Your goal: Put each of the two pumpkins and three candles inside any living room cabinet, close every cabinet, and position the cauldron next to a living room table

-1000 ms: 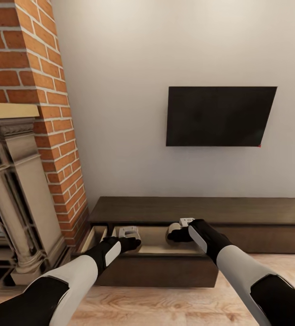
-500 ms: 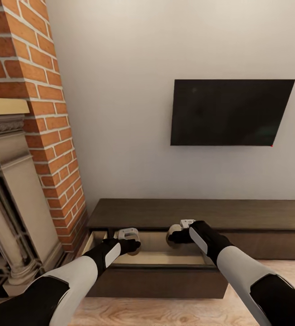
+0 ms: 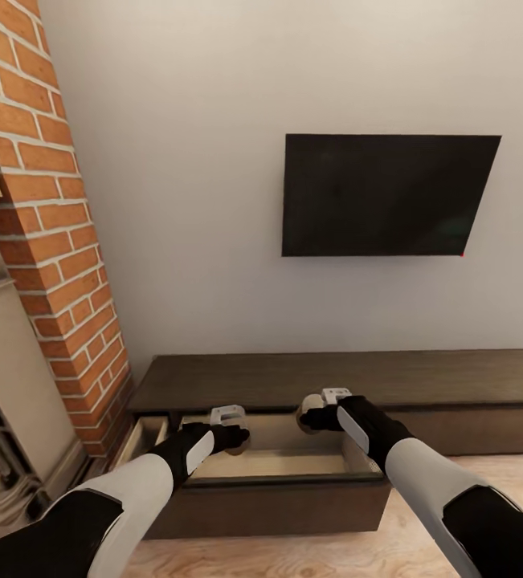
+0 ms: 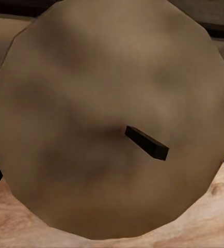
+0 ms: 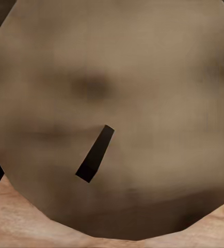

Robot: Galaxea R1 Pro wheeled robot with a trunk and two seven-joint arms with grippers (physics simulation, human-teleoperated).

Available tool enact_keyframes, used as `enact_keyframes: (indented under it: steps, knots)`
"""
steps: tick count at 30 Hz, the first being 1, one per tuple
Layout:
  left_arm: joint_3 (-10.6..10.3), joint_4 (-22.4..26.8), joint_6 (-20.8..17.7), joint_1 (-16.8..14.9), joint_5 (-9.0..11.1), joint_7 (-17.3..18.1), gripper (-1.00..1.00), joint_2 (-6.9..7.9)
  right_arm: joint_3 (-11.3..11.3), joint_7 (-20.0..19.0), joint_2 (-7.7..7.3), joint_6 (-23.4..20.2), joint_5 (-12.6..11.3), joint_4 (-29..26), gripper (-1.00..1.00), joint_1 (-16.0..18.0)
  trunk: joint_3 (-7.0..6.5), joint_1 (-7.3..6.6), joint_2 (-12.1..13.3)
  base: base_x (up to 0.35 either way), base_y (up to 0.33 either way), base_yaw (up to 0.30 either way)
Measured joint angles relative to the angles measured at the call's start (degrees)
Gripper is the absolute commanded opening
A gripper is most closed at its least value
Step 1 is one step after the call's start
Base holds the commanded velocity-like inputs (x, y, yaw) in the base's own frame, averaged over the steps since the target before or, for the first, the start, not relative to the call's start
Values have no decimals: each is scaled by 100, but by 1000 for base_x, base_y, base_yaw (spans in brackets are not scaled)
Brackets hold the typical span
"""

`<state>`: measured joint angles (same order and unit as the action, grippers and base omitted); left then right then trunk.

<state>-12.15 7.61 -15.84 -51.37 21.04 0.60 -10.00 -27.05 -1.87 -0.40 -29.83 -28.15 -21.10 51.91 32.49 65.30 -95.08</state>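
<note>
The long dark brown cabinet (image 3: 333,377) runs along the wall, with one drawer (image 3: 293,464) pulled out and showing a pale wood floor. Both grippers hover over this open drawer. My left gripper (image 3: 241,438) is shut on a candle (image 4: 112,124), whose grey-tan top and dark wick (image 4: 146,143) sit very close in the left wrist view. My right gripper (image 3: 305,417) is shut on another candle (image 3: 302,409); the right wrist view shows that candle (image 5: 112,103) from above with its wick (image 5: 95,153). The pumpkins, cauldron and table are out of view.
A red brick chimney (image 3: 44,241) and the grey fireplace surround (image 3: 4,401) stand at the left, close to the drawer's end. A black TV (image 3: 390,195) hangs on the wall above the cabinet. Light wood floor (image 3: 357,554) lies before the drawer front (image 3: 269,507).
The whole picture has shifted, with the fireplace sliding left and the drawer front lower, so the camera has moved. Both grippers stay over the open drawer, each still holding its candle.
</note>
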Motion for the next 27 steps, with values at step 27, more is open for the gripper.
enact_keyframes:
  steps: [27]
  knots:
    - [-4, -1, 44, -1, 1, -53, -100, 0, 36, 4, 6, -75, -11, 351, -100, 0, 226, 3, 0, 81, -12, -6]
